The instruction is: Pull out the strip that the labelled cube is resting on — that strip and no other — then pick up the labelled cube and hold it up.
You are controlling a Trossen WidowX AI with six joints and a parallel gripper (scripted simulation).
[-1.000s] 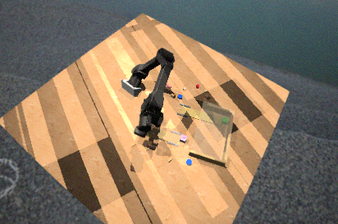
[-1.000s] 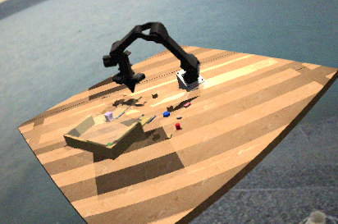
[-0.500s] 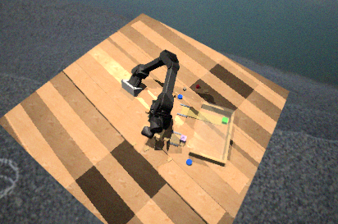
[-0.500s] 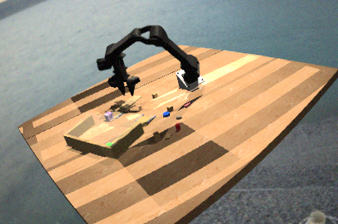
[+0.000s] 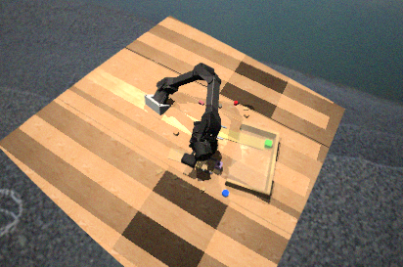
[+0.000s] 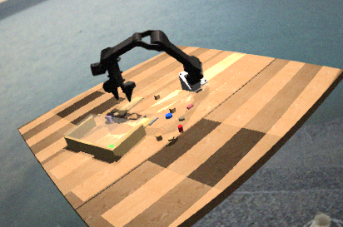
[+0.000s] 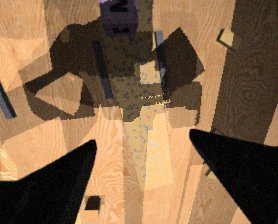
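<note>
The purple labelled cube (image 5: 219,165) (image 6: 109,119) (image 7: 118,19) shows dark lettering at the top of the wrist view. A pale speckled strip (image 5: 177,155) (image 6: 134,102) (image 7: 142,167) runs from beside or under it towards the wrist view's bottom; the exact contact is hard to tell in shadow. Blue rails (image 7: 103,70) (image 7: 159,47) flank this strip. My gripper (image 6: 123,99) (image 7: 144,138) is open and empty above the strip, with one finger to each side of it. A green cube (image 5: 268,144) (image 6: 111,145) is in the tray, at the end of another pale strip (image 5: 249,140).
The low-walled tray (image 5: 276,166) (image 6: 89,149) stands beyond the purple cube. A blue disc (image 5: 225,193) lies near its corner. A red cylinder (image 5: 236,103) (image 6: 180,128), a second blue disc (image 6: 168,115), a pink piece (image 6: 190,106) and small brown blocks are scattered about.
</note>
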